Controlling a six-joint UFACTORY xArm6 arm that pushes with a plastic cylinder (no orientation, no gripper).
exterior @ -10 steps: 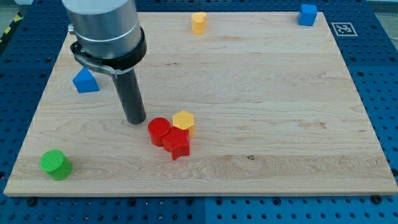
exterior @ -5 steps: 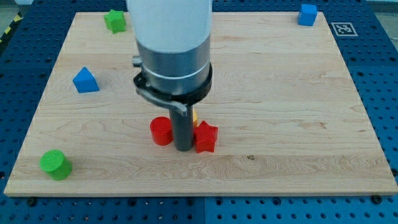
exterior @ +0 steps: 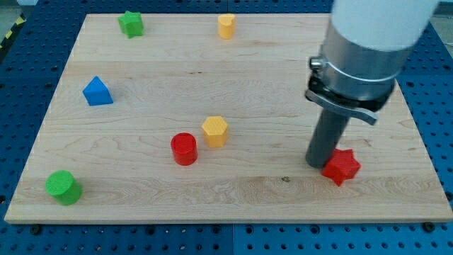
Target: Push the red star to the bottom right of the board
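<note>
Claw there is none: just a bare rod, holding nothing, its tip (exterior: 320,164) seemingly touching the red star (exterior: 342,167) from the view's left, near the bench's (exterior: 283,85) bottom right. Off-centre pushing could spin it aside.

No text, label, brand, number or sign can be read anywhere in view.

My tip (exterior: 318,163) of the straight dark rod stands upright near the board's bottom right corner.
</note>
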